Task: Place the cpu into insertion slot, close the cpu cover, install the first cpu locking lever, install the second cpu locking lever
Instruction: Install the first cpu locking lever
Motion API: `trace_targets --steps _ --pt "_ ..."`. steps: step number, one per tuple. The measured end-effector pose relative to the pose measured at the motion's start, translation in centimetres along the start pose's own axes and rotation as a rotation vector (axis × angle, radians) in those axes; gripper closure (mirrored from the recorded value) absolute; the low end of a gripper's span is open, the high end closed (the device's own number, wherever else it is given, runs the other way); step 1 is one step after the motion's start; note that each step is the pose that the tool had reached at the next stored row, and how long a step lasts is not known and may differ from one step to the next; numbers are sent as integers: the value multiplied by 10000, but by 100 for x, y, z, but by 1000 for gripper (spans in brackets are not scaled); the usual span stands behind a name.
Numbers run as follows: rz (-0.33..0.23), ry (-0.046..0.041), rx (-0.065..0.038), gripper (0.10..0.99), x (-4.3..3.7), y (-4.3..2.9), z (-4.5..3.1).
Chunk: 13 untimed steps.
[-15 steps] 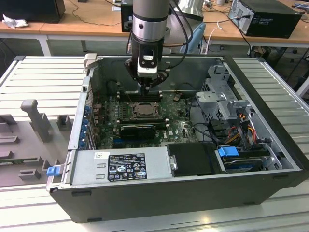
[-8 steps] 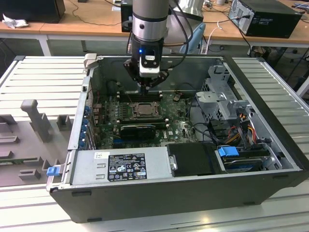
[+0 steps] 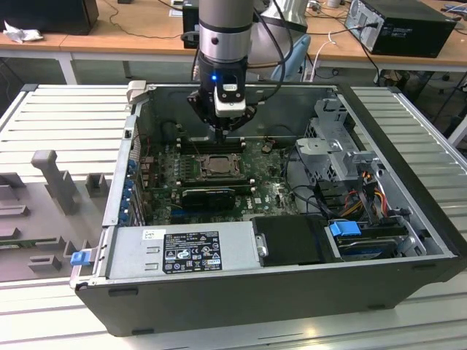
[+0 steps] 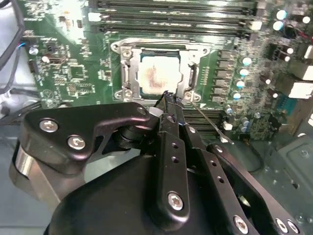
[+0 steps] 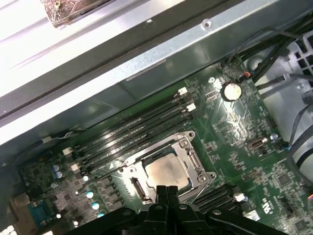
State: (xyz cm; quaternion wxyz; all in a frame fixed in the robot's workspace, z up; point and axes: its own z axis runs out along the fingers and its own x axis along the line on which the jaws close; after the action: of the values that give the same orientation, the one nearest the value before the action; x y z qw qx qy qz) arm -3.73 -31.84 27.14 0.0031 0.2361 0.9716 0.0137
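gripper (image 4: 168, 98) fingers pressed together, tips above the insertion slot (image 4: 122, 93); cpu (image 4: 157, 73) seated in it, mid-motherboard (image 4: 73, 73); cpu cover (image 4: 191, 73) lying flat around it.

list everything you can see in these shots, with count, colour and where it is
computer case: one, dark grey, open on the slatted table
motherboard: one, green, inside the case
cpu: one, silvery-beige, in the insertion slot
cpu cover: one, silvery, framing the cpu
memory slots: several, black, beside the insertion slot
power supply: one, grey, along the case's near wall, exterior view
coin battery: one, silvery, on the motherboard
gripper: one, black, shut, tips above the insertion slot
arm: one, grey, above the case
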Motion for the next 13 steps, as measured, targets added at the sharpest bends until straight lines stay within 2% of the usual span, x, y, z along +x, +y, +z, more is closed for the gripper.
trace_targets --steps 1,2,3,5,6,13 --pt "-173 -162 -85 980 0 0 0" --pt "-299 -193 -118 980 0 0 1" --pt "-409 -177 -157 980 -1 0 1" --pt "-621 -64 -369 980 0 0 2" --pt "-770 -42 -398 980 0 0 5" --pt "-2289 35 -409 980 0 -1 18"
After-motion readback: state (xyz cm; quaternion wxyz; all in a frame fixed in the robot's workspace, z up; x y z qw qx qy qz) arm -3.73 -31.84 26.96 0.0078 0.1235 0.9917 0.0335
